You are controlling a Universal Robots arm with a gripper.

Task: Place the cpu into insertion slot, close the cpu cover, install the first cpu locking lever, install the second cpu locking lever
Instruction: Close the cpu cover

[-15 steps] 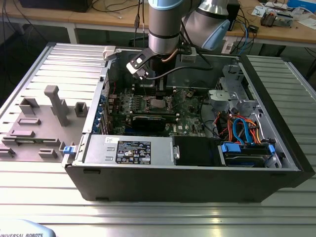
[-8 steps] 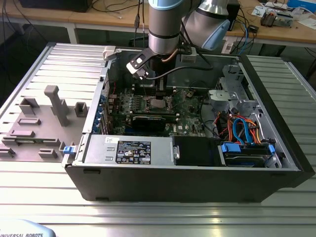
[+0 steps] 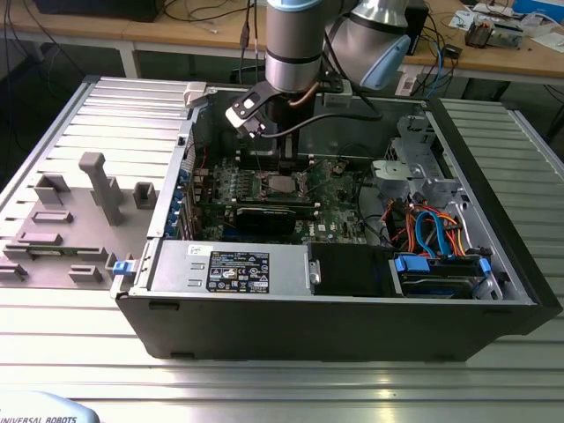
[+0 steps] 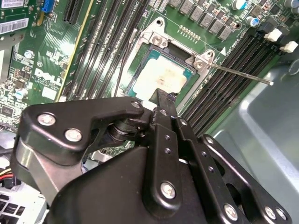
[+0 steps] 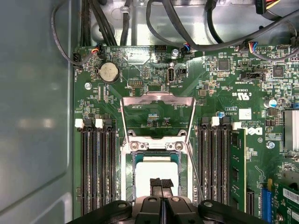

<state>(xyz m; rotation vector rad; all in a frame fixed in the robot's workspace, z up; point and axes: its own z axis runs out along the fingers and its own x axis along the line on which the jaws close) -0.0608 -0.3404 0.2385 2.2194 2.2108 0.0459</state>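
- My gripper [image 5: 161, 183] has its two black fingers pressed together, with nothing pinched between them.
- The tips are over the near edge of the small flat square cpu with the dull silver metal top [image 5: 156, 168]. I cannot tell whether they touch it.
- The cpu lies flat inside the square insertion slot with bright metal edges [image 5: 187, 172] on the green motherboard [image 5: 224, 93].
- The thin silvery cpu cover, a frame plate with a square window [image 5: 158, 99], is swung open beyond the slot, so board shows through its window.
- Risk, as I judge it: if I bear down off-centre, the chip could tip or skew in the slot and damage the contacts under it.
- Risk: a sideways drag of my tips could scuff the metal top or nudge the chip out of seat.
- Risk: the free straight steel lever rod [image 4: 238, 74] sticks out beside me and could catch on my fingers.
- Count: one cpu, one slot, one cover.
- Count: two levers, the straight rod and a thinner dark wire [image 4: 125, 51] on the slot's other side, which I take for the second.
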